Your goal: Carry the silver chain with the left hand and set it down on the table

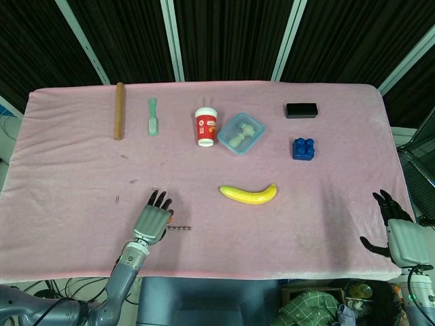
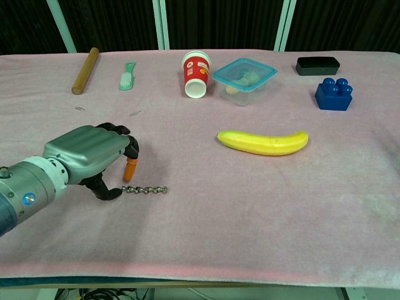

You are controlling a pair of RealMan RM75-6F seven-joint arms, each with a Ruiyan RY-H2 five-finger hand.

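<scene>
Chain on table, left of banana.

Pink-clothed table: banana, cup, chain.

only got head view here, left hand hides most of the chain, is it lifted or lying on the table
Observer: Chest view shows the silver chain lying flat in a straight line on the pink table cover.
Operator: is the hand on it
Observer: The chain's left end meets the thumb tip of the left hand; I cannot tell whether it is pinched.
Operator: other fingers?
Observer: An orange-tipped finger points down just above that same end, not touching the chain.
</scene>
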